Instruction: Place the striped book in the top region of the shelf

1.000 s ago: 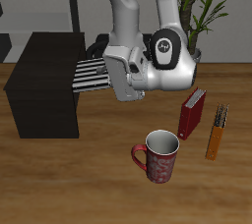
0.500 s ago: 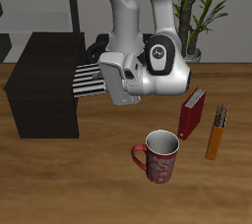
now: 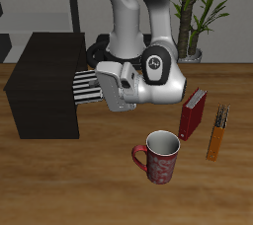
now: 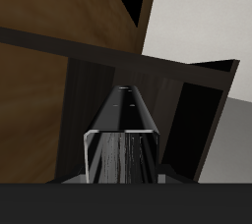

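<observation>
The striped book (image 3: 85,87) hangs in the air, held flat and level by my gripper (image 3: 99,87), which is shut on its end. Its black and white stripes show between the hand and the shelf (image 3: 44,83), a dark boxy cabinet. The book's far end reaches the shelf's side edge at about the height of its top. In the wrist view the book (image 4: 123,130) runs away from my gripper (image 4: 123,166) edge-on toward the shelf's dark panels (image 4: 202,105). The fingers themselves are mostly hidden by the hand.
A red book (image 3: 193,114) stands beside a slim orange book (image 3: 215,133), farther from the shelf. A red patterned mug (image 3: 158,156) stands nearer the table's front edge. A potted plant (image 3: 201,12) and a grey rack (image 3: 54,2) stand behind the table.
The arm has carried the striped book sideways toward the shelf. Less of the striped cover shows between hand and shelf than a second ago.
</observation>
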Robot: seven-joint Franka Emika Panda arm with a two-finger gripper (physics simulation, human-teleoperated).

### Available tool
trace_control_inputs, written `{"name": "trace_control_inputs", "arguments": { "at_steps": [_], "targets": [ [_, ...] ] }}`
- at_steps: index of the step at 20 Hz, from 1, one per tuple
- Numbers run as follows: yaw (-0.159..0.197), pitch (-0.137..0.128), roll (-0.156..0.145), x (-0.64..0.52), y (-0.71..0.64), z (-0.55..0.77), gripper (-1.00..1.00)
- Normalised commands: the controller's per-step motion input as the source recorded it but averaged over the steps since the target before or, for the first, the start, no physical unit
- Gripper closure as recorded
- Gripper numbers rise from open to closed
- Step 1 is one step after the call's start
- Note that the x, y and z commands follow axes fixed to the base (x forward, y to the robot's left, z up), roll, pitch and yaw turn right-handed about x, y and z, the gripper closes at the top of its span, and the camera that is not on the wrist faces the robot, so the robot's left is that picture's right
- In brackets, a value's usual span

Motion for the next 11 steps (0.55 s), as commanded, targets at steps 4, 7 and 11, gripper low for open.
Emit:
{"name": "trace_control_inputs", "arguments": {
  "at_steps": [4,7,11],
  "targets": [
    [-0.008,0.030,-0.017,0.03,-0.12,-0.11,1.00],
    [-0.020,0.058,-0.053,-0.05,-0.23,-0.17,1.00],
    [-0.020,0.023,-0.036,-0.05,-0.12,-0.07,1.00]
  ]
}}
